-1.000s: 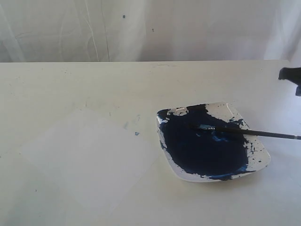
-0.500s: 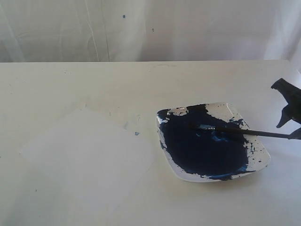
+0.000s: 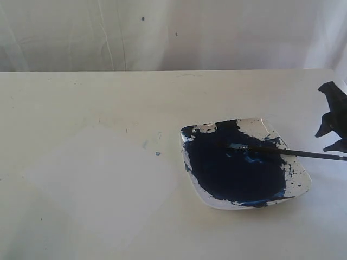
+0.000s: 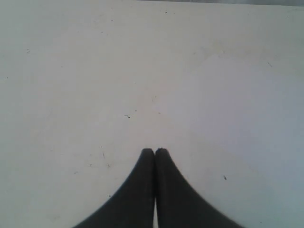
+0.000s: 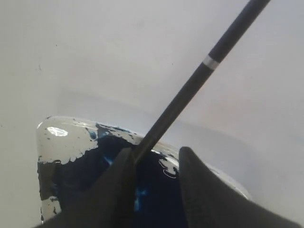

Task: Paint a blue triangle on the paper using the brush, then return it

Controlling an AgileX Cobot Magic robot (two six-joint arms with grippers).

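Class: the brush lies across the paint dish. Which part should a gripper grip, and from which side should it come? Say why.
Grip the brush by its bare black handle where it overhangs the dish on the exterior view's right, coming from above that side. That end looks clean and propped off the table; the bristle end lies in the paint.

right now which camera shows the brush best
The exterior view: the brush lies nearly full length across the dish, bristles in the paint. The right wrist view shows only its handle by the right gripper; the left wrist view shows none.
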